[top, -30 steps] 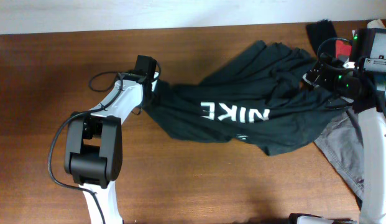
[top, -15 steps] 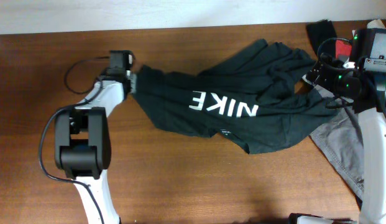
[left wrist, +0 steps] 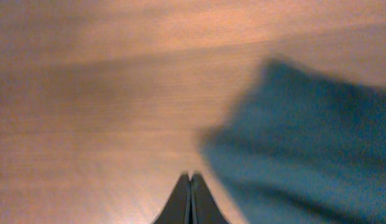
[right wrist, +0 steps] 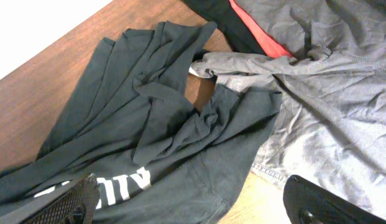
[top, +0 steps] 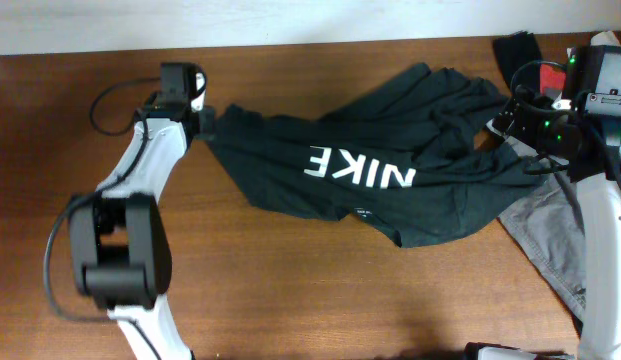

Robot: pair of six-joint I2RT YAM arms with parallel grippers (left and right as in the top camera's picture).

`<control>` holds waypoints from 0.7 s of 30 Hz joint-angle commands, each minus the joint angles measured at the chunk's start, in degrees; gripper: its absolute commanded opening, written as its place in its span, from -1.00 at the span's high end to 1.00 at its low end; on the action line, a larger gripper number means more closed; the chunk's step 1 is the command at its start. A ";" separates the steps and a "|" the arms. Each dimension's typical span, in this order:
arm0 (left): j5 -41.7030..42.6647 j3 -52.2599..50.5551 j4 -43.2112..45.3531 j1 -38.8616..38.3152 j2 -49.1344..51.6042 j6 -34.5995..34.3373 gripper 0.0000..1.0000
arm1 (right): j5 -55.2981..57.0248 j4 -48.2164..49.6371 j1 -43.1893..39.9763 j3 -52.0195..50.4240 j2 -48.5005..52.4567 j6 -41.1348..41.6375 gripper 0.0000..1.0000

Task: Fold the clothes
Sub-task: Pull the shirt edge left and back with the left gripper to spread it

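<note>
The left gripper (left wrist: 191, 182) has its two fingers pressed flat together. Its wrist camera shows no fabric between the tips, only bare wooden table (left wrist: 87, 93) around and ahead of them. Just to the right of the tips in that view lies a blurred edge of the dark green garment (top: 440, 200). From overhead this gripper sits at the garment's leftmost corner, and whether it touches the cloth there cannot be told. From that corner the garment stretches away from the left gripper across the table toward the right arm. It widens as it goes, carries white NIKE lettering (top: 360, 172) across its middle that reads upside down from overhead, and bunches into loose folds at its far end. The right gripper (right wrist: 189, 196) is spread wide with nothing between its fingers, held above that crumpled end. Directly below and ahead of it lie the gathered folds, with part of the lettering close beside one finger. On the side of the other finger, a light grey garment (right wrist: 329, 93) lies spread out and touches the dark one along its edge. Farther ahead, past the grey cloth, a red scrap (right wrist: 258, 34) shows against a small black cloth piece (right wrist: 211, 12).
</note>
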 commanded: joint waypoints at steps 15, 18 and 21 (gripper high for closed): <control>18.75 -2.01 -12.72 -16.79 1.92 -11.87 0.98 | 0.31 0.04 -0.13 0.07 0.20 0.04 -0.97; 18.78 -2.01 -13.22 -18.08 4.85 -11.89 0.98 | 0.31 0.04 -0.13 0.07 0.20 0.04 -0.97; 18.75 -2.01 -15.26 -18.51 7.02 -11.89 0.99 | 0.31 0.04 -0.13 0.07 0.20 0.04 -0.97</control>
